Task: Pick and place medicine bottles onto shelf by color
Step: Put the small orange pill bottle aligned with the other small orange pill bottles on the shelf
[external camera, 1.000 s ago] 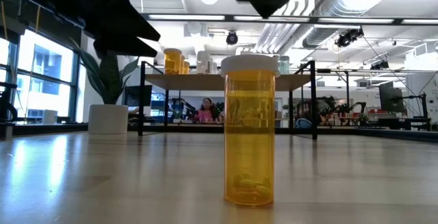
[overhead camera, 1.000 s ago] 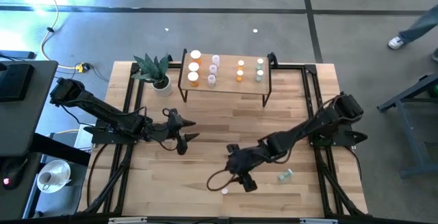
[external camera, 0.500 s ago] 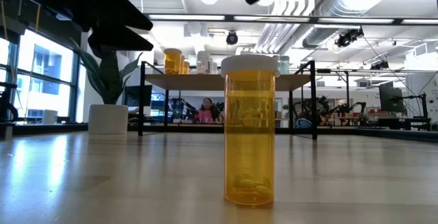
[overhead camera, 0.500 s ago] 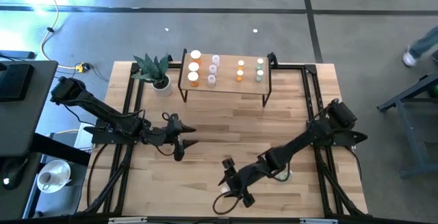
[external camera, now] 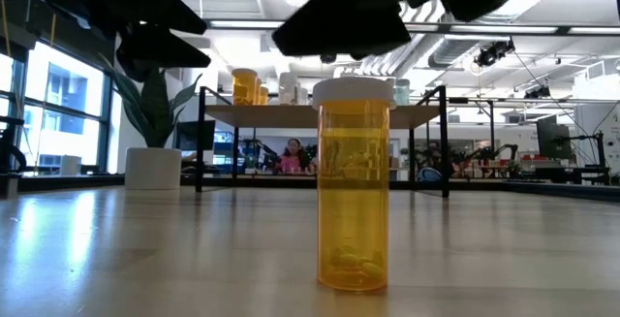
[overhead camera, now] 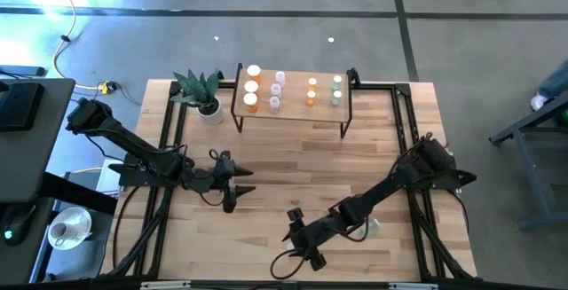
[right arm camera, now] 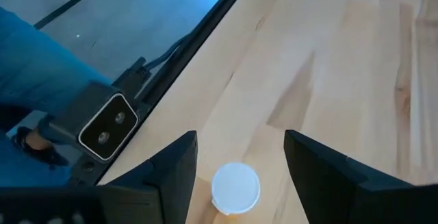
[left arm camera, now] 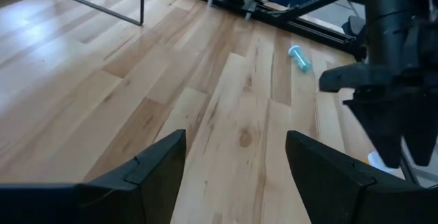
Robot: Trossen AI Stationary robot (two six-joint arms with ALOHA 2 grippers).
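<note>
Light wood tabletop [overhead camera: 293,157], pale planks ringed by a black rail, grey floor all around it. At the far edge stands the shelf [overhead camera: 293,115] on thin black legs, with orange bottles [overhead camera: 251,87] at one end, white ones [overhead camera: 277,90] beside them, then small orange and pale green ones toward the other end. A potted plant [overhead camera: 201,90] sits just beside it.

Near the front edge, the right gripper [right arm camera: 236,157] hangs over an upright orange bottle [external camera: 354,183], fingers spread wide with the white cap [right arm camera: 235,185] showing between them, gripping nothing. A pale green bottle [left arm camera: 299,57] lies on its side near the right arm.

The left gripper [left arm camera: 234,157] hovers over bare planks at mid-table, fingers wide apart and empty.

Across the table the room opens out: white ceiling ducts, bright strip lights, tall windows, and a person [external camera: 291,155] seated far back under the shelf line.
</note>
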